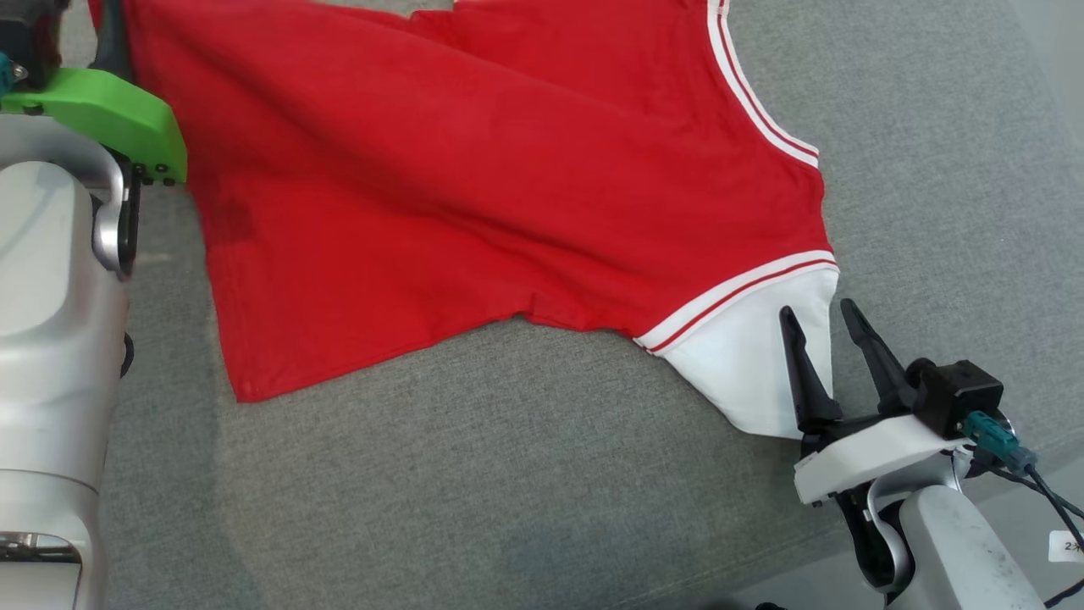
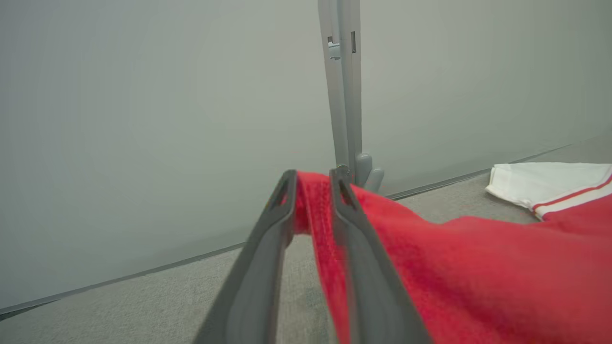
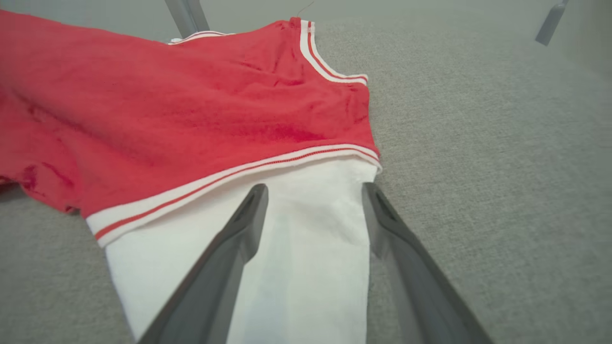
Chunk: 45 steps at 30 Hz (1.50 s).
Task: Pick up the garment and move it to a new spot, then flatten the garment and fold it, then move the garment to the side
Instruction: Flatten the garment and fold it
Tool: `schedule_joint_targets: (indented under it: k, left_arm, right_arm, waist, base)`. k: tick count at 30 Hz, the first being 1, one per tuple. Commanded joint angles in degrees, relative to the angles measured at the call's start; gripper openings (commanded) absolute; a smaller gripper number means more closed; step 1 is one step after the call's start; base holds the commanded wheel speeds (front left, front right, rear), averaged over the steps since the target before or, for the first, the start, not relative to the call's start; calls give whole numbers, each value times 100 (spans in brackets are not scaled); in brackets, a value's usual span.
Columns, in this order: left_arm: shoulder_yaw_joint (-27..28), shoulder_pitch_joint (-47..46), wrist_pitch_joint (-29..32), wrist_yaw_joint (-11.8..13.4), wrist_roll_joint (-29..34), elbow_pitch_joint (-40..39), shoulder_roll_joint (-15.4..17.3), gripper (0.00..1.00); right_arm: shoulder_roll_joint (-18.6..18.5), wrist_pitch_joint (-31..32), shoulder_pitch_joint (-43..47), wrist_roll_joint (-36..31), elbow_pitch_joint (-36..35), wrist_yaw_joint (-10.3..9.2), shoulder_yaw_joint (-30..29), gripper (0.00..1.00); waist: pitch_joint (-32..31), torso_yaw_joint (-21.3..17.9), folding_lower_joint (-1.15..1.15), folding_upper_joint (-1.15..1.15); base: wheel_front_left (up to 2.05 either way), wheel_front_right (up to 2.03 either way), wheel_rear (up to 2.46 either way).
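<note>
Garment [image 1: 474, 169] soft, limp, light; take by edges. Left pincer [image 2: 313, 177] narrow, pinching red cloth; right pincer [image 3: 315, 188] wide over white sleeve [image 3: 306, 267].

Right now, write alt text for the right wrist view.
The open right gripper reaches over the white sleeve of a red shirt spread on a grey surface. White and red stripes trim the sleeve seam.

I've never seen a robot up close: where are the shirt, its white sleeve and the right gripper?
shirt [image 1: 474, 186]: head view, middle of the red body.
sleeve [image 1: 737, 373]: head view, middle of the white cloth.
right gripper [image 1: 817, 307]: head view, between its open fingertips.
</note>
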Motion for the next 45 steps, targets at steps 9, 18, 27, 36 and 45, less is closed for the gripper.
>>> schedule_joint_targets:
  k: [9, 18, 27, 36, 45]
  left_arm:
    - [600, 1306, -2, 33, -257, -716, -602, 100]
    - [1228, 3210, -2, -220, -42, -1784, -1272, 100]
    - [1558, 4771, -2, -238, 284, -2682, -1447, 100]
    - [1561, 5986, -2, -261, 425, -3369, -1478, 100]
    - [1518, 6741, -2, -139, 516, -3830, -1477, 100]
  right_arm:
    - [-37, -16, 250, -29, 78, -7, -216, 100]
    - [-77, -16, 525, -78, 131, -8, -250, 100]
    - [68, -16, 1004, -220, -78, -7, -541, 100]
    - [152, -16, 1363, -358, -216, -7, -717, 100]
    - [204, -16, 1576, -418, -282, -7, -730, 100]
  waist:
    - [-436, 384, 0, 42]
    - [-1260, 691, 0, 42]
    - [-2011, 808, 0, 42]
    - [-2489, 926, 0, 42]
    - [-2753, 1062, 0, 42]
  base:
    - [0, 0, 0]
    - [0, 0, 0]
    - [0, 0, 0]
    - [0, 0, 0]
    - [0, 0, 0]
